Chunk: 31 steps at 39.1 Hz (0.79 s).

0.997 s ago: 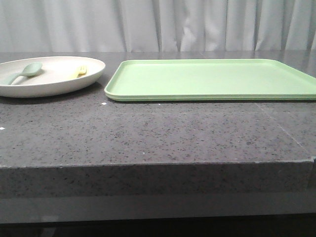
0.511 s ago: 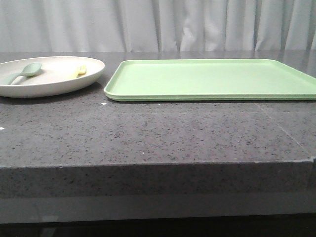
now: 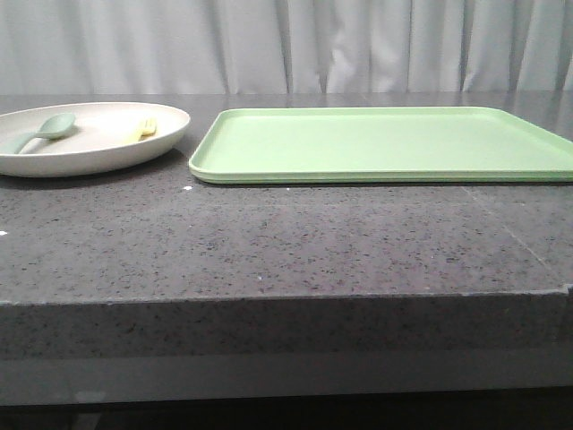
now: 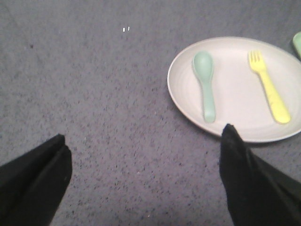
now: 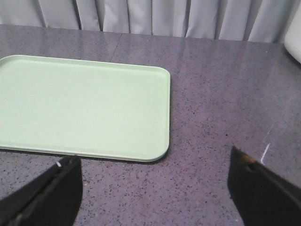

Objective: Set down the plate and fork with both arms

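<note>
front view shows the plate (image 3: 89, 139) on the counter (image 3: 269, 242) just beside the light-green tray (image 3: 385, 143), with the yellow fork (image 3: 145, 129) and a pale green spoon (image 3: 40, 133) lying in it. we judge we are at the start: nothing is grasped. our left tool (image 4: 141, 155) hangs above the counter near the plate's rim, fingers spread wide; our right tool (image 5: 155, 183) hangs near the tray's edge, likewise apart and empty. next we likely need the left tool at the rim and the right reaching the fork.

Dark speckled stone table (image 3: 286, 242), bearing cream plate (image 3: 107, 152) beside light-green tray (image 3: 385, 143).
</note>
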### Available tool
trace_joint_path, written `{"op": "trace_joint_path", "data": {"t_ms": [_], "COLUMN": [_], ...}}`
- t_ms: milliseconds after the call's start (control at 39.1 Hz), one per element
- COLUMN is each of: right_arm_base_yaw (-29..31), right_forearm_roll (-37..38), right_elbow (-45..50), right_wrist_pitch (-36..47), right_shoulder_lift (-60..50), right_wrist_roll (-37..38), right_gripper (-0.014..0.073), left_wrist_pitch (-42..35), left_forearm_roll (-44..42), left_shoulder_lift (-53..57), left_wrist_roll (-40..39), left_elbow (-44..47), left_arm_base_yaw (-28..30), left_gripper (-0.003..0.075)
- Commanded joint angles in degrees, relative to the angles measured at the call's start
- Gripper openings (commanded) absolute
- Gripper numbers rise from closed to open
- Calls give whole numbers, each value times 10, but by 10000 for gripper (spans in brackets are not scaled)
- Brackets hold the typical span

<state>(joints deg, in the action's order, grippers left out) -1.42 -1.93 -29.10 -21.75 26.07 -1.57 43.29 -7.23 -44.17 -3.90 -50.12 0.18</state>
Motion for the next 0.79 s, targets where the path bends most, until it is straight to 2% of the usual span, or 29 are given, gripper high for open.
{"op": "trace_joint_path", "data": {"t_ms": [0,77,204,307,409,460,767], "right_arm_base_yaw": [0,0,0,0,0,0,0], "right_forearm_roll": [1,1,1,1,1,1,1], "right_elbow": [-20,-20,-20,-20,-20,-20,-20], "right_wrist_pitch": [48,48,48,48,48,48,48], "right_shoulder_lift": [7,7,7,7,7,7,7], "right_wrist_roll": [-3,-3,-3,-3,-3,-3,-3], "right_gripper": [645,645,645,645,645,645,645], "left_wrist_pitch": [33,83,107,116,138,157,207], "left_forearm_roll": [-11,-11,15,117,263,293,300], "left_shoulder_lift": [-63,-121,-206,-267,-334,-366,-504], "left_wrist_roll": [-5,-5,29,112,212,237,237], "left_elbow": [-61,-100,-153,-194,-244,-269,-394], "left_arm_base_yaw": [-1,-1,16,57,115,130,131], "left_gripper": [617,617,617,617,613,598,498]}}
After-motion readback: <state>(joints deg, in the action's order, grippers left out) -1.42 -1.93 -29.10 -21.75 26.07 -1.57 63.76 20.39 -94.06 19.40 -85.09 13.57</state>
